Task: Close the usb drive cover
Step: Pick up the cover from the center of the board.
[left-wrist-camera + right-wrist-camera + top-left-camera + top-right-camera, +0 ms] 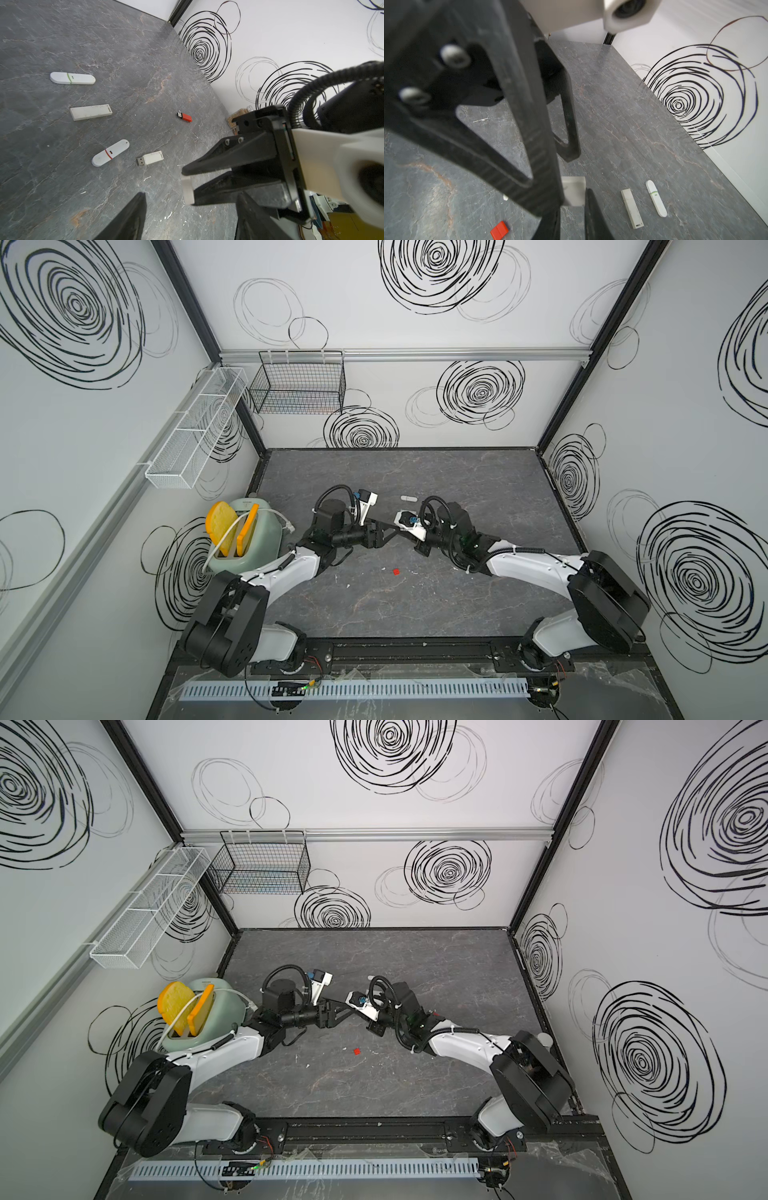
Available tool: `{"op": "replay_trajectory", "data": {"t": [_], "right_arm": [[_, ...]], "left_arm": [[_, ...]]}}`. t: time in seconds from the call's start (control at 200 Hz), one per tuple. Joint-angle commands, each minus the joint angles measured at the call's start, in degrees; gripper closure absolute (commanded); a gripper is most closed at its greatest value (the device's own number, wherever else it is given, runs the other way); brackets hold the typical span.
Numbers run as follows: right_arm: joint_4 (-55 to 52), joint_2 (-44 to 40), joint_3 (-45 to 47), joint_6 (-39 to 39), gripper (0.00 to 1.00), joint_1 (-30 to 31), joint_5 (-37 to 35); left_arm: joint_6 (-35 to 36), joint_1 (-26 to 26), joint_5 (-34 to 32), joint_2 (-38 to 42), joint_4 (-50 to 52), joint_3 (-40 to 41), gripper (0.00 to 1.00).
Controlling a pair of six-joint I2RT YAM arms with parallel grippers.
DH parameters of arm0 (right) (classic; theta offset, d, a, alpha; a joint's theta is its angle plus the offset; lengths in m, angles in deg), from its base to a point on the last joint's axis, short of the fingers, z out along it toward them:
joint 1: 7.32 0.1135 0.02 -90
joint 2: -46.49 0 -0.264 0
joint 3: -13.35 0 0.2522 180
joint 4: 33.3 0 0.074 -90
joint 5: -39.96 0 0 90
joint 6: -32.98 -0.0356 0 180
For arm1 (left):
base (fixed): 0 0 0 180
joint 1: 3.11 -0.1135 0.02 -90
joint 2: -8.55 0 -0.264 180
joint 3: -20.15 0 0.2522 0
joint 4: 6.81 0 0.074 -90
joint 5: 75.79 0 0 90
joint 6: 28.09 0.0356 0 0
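**A:** What do both top views give us?

**B:** The left gripper [395, 529] [351, 1009] reaches to the middle of the table [457, 605], and the right arm [523, 568] meets it there. The right jaws are hidden under their own wrist camera, so here we cannot tell their state. A red drive [396, 571] lies on the table behind the meeting tips, toward the arm bases, well apart from them.

**A:** And the left wrist view?

**B:** Here we see the right gripper [188, 185] closed on a small white cover [188, 190], pinched at the very tips. Our left fingers [133, 218] stand wide apart, one on each side of this cover, holding nothing. Ahead of the tips, on the table, lies the uncovered white drive [149, 158], its metal plug bare. Farther ahead we count the drive with a red band [110, 152], the rectangular drive [91, 112] and the drive with a green band [72, 78], all three capped and apart from each other.

**A:** The right wrist view?

**B:** The white cover [574, 193] sits between the right fingers [593, 218]. One left finger [533, 128], large and blurred, crosses just in front of its edge. Whether it touches, we cannot tell. Beyond the right tips lie the rectangular drive [632, 208] and, just beside it, the drive with a green band [656, 198].
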Motion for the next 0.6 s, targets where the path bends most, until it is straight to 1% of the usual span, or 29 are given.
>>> {"op": "replay_trajectory", "data": {"t": [0.0,0.115,0.27,0.415,0.53,0.595], "right_arm": [[3.0,0.4,0.9,0.0,0.87,0.8,-1.0],[4.4,0.1,1.7,0.5,0.87,1.3,-0.9],[2.9,0.5,0.8,1.5,0.87,2.1,-1.7],[3.3,0.6,0.6,1.7,0.87,2.1,-2.1],[4.2,0.5,0.7,1.6,0.87,2.2,-1.6],[3.9,0.7,0.4,1.6,0.87,2.2,-2.1]], "left_arm": [[-1.5,0.6,1.0,-1.2,-2.4,-2.4,0.32],[-2.1,0.8,1.2,-1.8,-2.4,-2.7,0.39],[-2.6,1.1,1.5,-2.5,-2.3,-3.4,0.50],[-2.2,1.6,1.5,-3.0,-1.7,-3.4,0.55],[-1.9,1.7,1.4,-3.2,-1.7,-3.3,0.66],[-1.9,1.9,1.3,-3.3,-1.4,-3.4,0.70]]}}
